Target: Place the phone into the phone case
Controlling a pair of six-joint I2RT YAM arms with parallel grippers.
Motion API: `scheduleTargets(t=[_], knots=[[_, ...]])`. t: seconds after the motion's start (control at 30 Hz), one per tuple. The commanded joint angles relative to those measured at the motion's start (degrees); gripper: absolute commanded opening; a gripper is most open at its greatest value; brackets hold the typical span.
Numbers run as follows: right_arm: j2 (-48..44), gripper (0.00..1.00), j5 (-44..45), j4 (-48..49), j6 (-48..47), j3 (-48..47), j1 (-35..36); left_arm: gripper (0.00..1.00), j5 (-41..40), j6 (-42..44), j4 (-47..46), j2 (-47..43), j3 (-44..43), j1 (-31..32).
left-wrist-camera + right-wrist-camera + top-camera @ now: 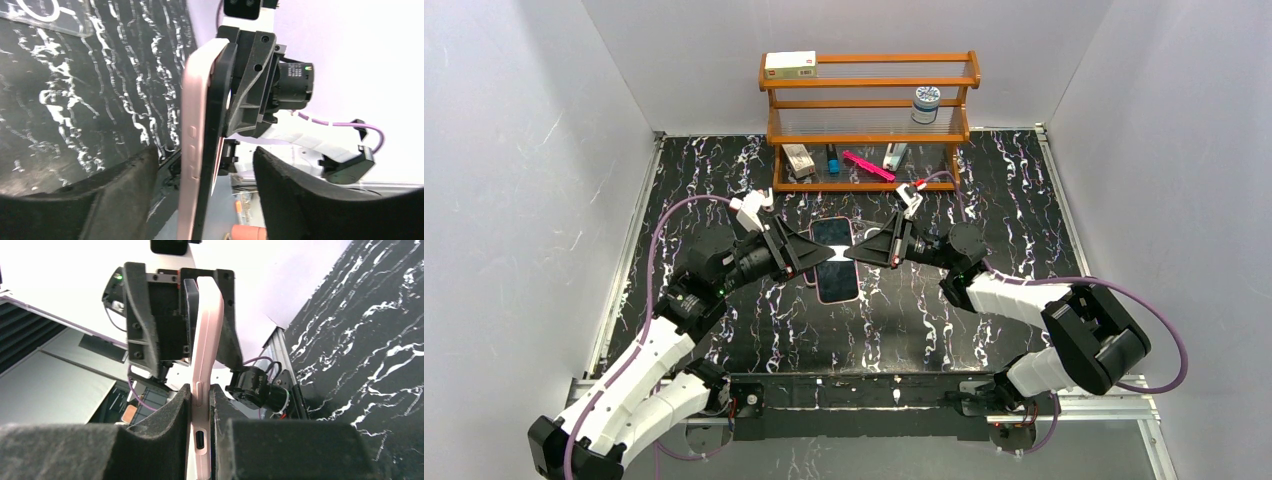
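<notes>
— Phone case (836, 288)?
— Pink, at desk (944, 320) centre, edge-on in both wrist views. Carries the dark phone (832, 235) on its open face; fully seated or not, cannot tell.
— Right fingers (167, 422)?
— Clenched on the case's 3 o'clock edge, beside a side button.
— Left fingers (117, 200)?
— Released, spread wide either side of the 9 o'clock edge, not touching.
— Beyond?
— Wooden shelf (869, 138) at 12 o'clock, holding small items.
</notes>
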State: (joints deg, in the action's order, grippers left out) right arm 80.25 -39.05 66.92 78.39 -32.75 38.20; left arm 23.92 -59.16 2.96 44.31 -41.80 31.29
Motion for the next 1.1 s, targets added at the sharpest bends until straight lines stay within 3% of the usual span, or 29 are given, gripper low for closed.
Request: scheduleTargets(t=[0.0, 0.2, 0.37, 0.43, 0.6, 0.63, 0.83, 1.07], knots=[[-1.98, 0.01, 0.53, 12.17, 5.05, 0.82, -0.31, 0.59, 4.48, -5.02, -10.76, -0.39, 2.96, -0.09], [-1.26, 0.01, 0.62, 12.53, 5.14, 1.19, -0.27, 0.17, 5.39, -7.42, -14.64, 0.05, 4.94, -0.10], [-0.77, 0.01, 0.48, 12.48, 5.02, 1.29, -0.31, 0.04, 6.70, -6.54, -15.53, 0.44, 5.12, -0.09], [-0.56, 0.01, 0.58, 13.65, 5.67, 1.41, -0.31, 0.09, 7.24, -6.63, -16.42, 0.26, 5.24, -0.09], [-0.27, 0.01, 0.75, 15.82, 7.49, 1.48, -0.31, 0.45, 6.08, -6.80, -16.52, -1.52, 5.15, -0.09], [-0.27, 0.01, 0.77, 15.94, 7.58, 1.43, -0.29, 0.48, 5.79, -6.89, -16.69, -1.81, 5.22, -0.09], [0.04, 0.01, -1.89, 14.92, 6.23, 0.61, -0.23, 0.39, 5.52, -7.08, -17.56, -1.97, 5.68, -0.09], [-0.84, 0.01, -5.34, 12.04, 3.26, 1.82, -0.31, 0.58, 3.33, -9.62, -18.60, -3.10, 6.03, -0.09]])
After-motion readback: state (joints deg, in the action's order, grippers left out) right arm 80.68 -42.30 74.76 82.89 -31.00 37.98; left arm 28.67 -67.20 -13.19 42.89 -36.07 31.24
